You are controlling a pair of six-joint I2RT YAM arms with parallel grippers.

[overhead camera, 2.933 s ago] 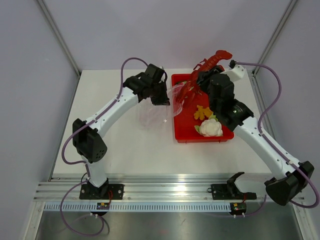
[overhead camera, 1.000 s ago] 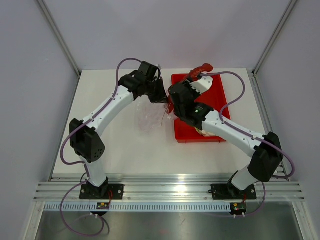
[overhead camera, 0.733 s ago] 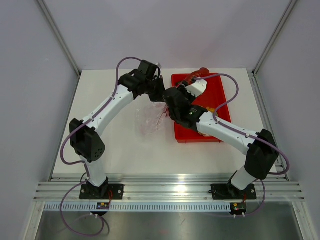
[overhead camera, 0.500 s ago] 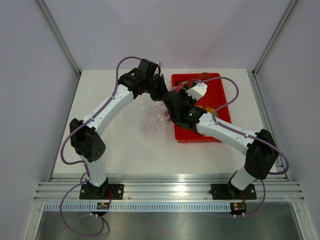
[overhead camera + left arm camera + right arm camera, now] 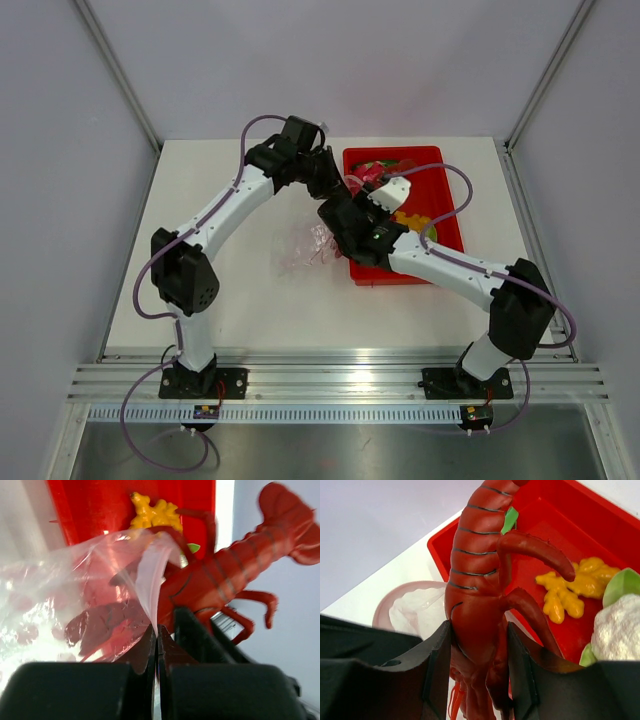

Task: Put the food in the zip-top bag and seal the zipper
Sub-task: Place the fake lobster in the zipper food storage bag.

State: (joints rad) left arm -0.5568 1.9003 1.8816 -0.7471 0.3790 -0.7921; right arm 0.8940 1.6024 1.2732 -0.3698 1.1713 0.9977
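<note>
The food in hand is a red toy lobster (image 5: 477, 580), also in the left wrist view (image 5: 235, 575). My right gripper (image 5: 477, 655) is shut on its body and holds it head-down at the mouth of the clear zip-top bag (image 5: 303, 247), its claws showing through the plastic (image 5: 95, 625). My left gripper (image 5: 158, 645) is shut on the bag's upper lip and holds it up beside the tray. The pink zipper strip (image 5: 407, 586) curves round the open mouth. A yellow piece (image 5: 570, 587) and a white cauliflower (image 5: 620, 630) with green leaves lie in the tray.
The red plastic tray (image 5: 440, 165) stands right of the bag, its left wall close to both grippers. The two arms cross near each other over the tray's left edge. The enclosure's walls and frame posts bound the white table (image 5: 220, 290).
My right arm has swung the lobster from above the tray's far end leftward and down to the bag's mouth. My left gripper has kept its hold on the bag's lip and shifted toward the tray.
</note>
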